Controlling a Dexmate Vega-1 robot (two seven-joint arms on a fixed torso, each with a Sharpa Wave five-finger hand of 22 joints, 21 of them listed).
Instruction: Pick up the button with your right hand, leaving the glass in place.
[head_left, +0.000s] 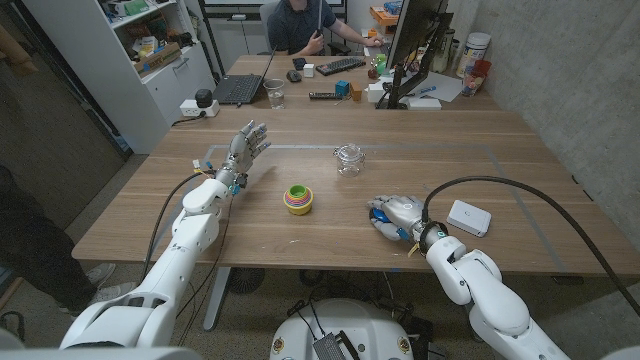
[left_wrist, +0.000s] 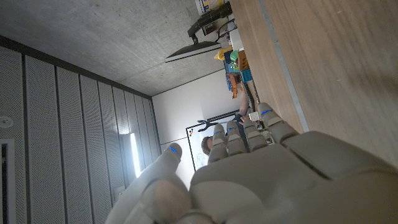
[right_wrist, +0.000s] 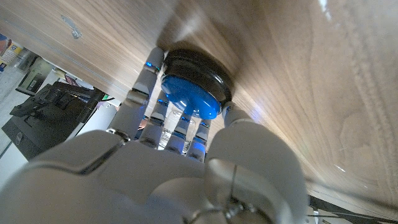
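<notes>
1. Left hand (head_left: 247, 143) raised over the table's left side, fingers apart, holding nothing; keep it parked, it has no part in this step.
2. Stacked coloured cups (head_left: 298, 198) sit mid-table, well clear of the work; ignore them.
3. Glass (head_left: 348, 158) stands upright past the middle, apart from the right hand; it must stay put, so any lift should go straight up, with no swing toward it.
4. Right hand (head_left: 395, 214) is down on the table (head_left: 520, 150), fingers curled around the button (right_wrist: 191, 86). In the right wrist view the blue-topped black button sits between fingers (right_wrist: 142, 84) and thumb side, still resting on the wood. Looks like a grasp closing, hold not yet proven.
5. To do it well: get fingertips under the black rim, squeeze on the sides, not the blue cap, then lift slowly and check it doesn't slip.
6. White box (head_left: 468, 217) lies just beside the right wrist; avoid nudging it on the way up.
</notes>
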